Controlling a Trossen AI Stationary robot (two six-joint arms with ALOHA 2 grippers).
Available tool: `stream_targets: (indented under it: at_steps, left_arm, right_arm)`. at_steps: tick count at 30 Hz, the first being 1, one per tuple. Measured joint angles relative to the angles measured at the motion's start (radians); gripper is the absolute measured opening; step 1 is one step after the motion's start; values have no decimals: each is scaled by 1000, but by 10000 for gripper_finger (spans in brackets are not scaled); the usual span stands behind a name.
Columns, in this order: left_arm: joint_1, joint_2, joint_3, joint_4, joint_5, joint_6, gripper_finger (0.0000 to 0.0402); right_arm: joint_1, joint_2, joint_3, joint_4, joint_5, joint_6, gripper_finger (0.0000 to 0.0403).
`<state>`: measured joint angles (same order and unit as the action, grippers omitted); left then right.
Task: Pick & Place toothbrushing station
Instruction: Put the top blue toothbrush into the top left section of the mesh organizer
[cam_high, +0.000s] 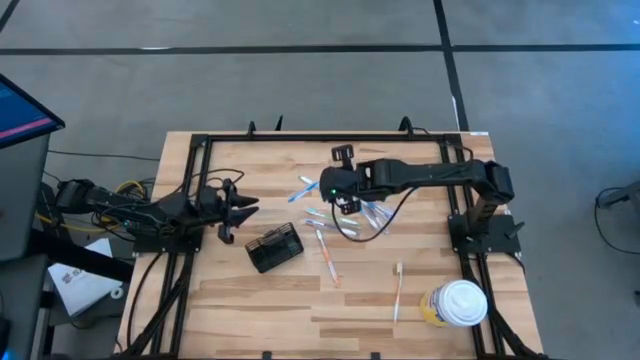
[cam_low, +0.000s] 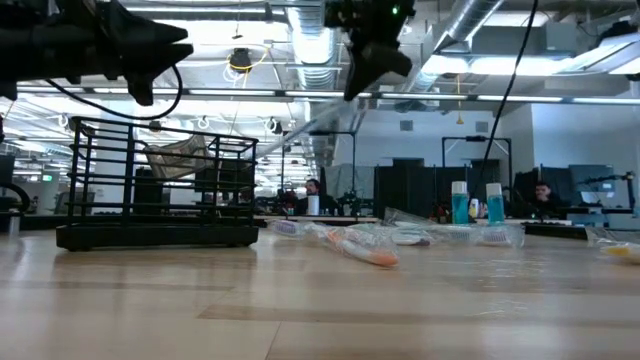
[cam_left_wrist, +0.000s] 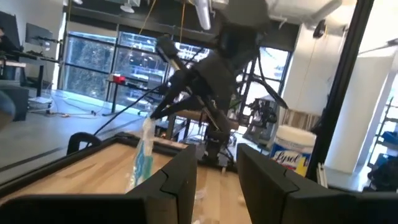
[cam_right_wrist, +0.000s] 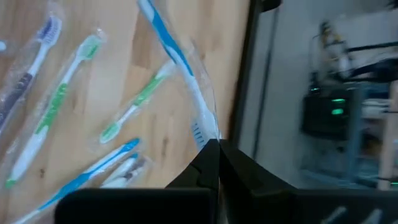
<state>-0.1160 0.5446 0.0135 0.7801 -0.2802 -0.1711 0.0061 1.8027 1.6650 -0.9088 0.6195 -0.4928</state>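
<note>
Toothbrushing station (cam_high: 274, 248) — a small black wire-mesh box — stood on the wooden counter (cam_high: 260, 300), left of the counter's middle and apart from everything else. Seen from counter height, the station (cam_low: 158, 190) sat upright on its flat base with nothing visible inside it.

Just off its left side, near the counter's left edge, the left claw (cam_high: 236, 212) hovered above the wood, its two fingers (cam_left_wrist: 186, 180) spread with a clear gap between them and nothing in the gap. It did not touch the box.

The right claw (cam_high: 345, 205) hung over the middle of the counter, toward the far edge, above a loose scatter of wrapped toothbrushes. Its fingers (cam_right_wrist: 211, 165) were pressed together, pinching the clear wrapper of a blue-and-white toothbrush (cam_right_wrist: 177, 68) at the brush-head end — the brush slanted away from the fingertips, lifted off the wood. In the left wrist view the same wrapped brush (cam_left_wrist: 144, 155) dangled beneath the right arm.

Below that claw lay other wrapped brushes: green-handled ones (cam_right_wrist: 134, 106), a blue one (cam_right_wrist: 93, 171) and a dark one (cam_right_wrist: 25, 74). An orange-handled toothbrush (cam_high: 327, 255) lay right of the station, and a pale one (cam_high: 398, 290) nearer the front edge.

At the front right corner stood a yellowish tub with a white lid (cam_high: 458, 304).
</note>
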Motion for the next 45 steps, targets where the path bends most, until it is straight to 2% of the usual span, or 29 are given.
stream_targets:
  at_steps: [4, 9, 13, 20, 24, 28, 34, 36, 45]
  left_arm:
    - [29, 4, 19, 31, 6, -29, 108]
    - [101, 65, 84, 31, 111, -58, 108]
    - [184, 174, 142, 30, 193, -138, 108]
    - [346, 424, 299, 16, 460, -255, 108]
    - [420, 548, 428, -64, 611, -308, 108]
    - [465, 657, 548, -203, 735, -318, 118]
    - [492, 766, 663, -221, 922, -366, 153]
    - [492, 785, 687, -219, 944, -369, 166]
    - [492, 843, 706, -223, 931, -364, 203]
  right_arm:
    - [48, 0, 30, 1, 58, -37, 0]
    - [94, 0, 57, 3, 111, -46, 0]
    - [126, 0, 72, 1, 144, -83, 0]
    - [160, 0, 77, 4, 146, -91, 0]
    - [178, 0, 77, -3, 176, -92, 0]
    - [196, 0, 77, -5, 205, -94, 0]
    - [221, 0, 77, -31, 244, -94, 0]
    - [226, 0, 77, -30, 245, -94, 0]
    - [256, 0, 77, -26, 279, -94, 0]
